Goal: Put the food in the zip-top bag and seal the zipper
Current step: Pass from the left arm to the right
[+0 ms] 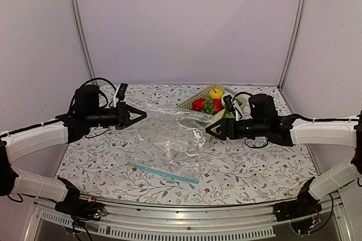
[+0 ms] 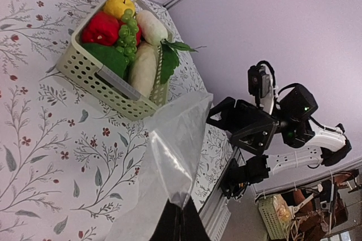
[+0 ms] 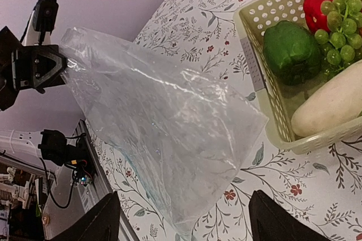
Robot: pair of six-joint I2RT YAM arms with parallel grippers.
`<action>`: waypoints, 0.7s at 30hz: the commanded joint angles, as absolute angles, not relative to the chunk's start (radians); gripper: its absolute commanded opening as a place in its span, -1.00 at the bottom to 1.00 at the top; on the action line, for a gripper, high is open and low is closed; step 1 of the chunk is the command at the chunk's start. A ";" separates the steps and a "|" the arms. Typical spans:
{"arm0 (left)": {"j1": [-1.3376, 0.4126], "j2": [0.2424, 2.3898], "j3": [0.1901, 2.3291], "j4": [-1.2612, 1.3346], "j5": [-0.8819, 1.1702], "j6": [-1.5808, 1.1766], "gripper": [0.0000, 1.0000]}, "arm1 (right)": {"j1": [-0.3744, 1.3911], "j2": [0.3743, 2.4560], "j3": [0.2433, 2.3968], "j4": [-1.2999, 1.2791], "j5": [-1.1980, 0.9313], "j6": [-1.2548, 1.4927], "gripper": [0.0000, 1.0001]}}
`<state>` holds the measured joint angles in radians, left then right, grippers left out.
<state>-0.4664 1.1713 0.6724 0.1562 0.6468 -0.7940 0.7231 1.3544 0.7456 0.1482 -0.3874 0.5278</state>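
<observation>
The see-through zip-top bag (image 1: 169, 139) is lifted at its far left corner, and its light-blue zipper (image 1: 164, 172) lies on the table at the near edge. My left gripper (image 1: 138, 116) is shut on that corner, which shows pinched between the fingers in the left wrist view (image 2: 181, 218). My right gripper (image 1: 209, 130) is open and empty just right of the bag; in its wrist view the bag (image 3: 164, 122) hangs ahead of the spread jaws (image 3: 185, 201). The food sits in the basket: yellow apple (image 2: 119, 6), red piece (image 2: 100, 28), green grapes (image 2: 129, 31), white radish (image 2: 144, 68).
The pale green lattice basket (image 1: 189, 103) stands at the back right of the floral table, behind my right gripper; its wall is close on the right in the right wrist view (image 3: 266, 82). A green pepper (image 3: 288, 46) lies in it. A metal rail (image 1: 186, 218) runs along the near edge.
</observation>
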 commanded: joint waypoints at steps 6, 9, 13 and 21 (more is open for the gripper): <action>-0.459 1.145 0.678 0.183 0.673 -0.787 -1.00 | 0.736 1.472 0.772 0.202 -0.409 0.515 0.37; -0.459 1.146 0.674 0.186 0.672 -0.787 -1.00 | 0.735 1.504 0.781 0.219 -0.413 0.515 0.25; -0.456 1.153 0.666 0.206 0.678 -0.794 -1.00 | 0.735 1.531 0.791 0.258 -0.427 0.527 0.04; -0.446 1.185 0.637 0.205 0.671 -0.745 -0.78 | 0.733 1.530 0.789 0.310 -0.372 0.563 -1.00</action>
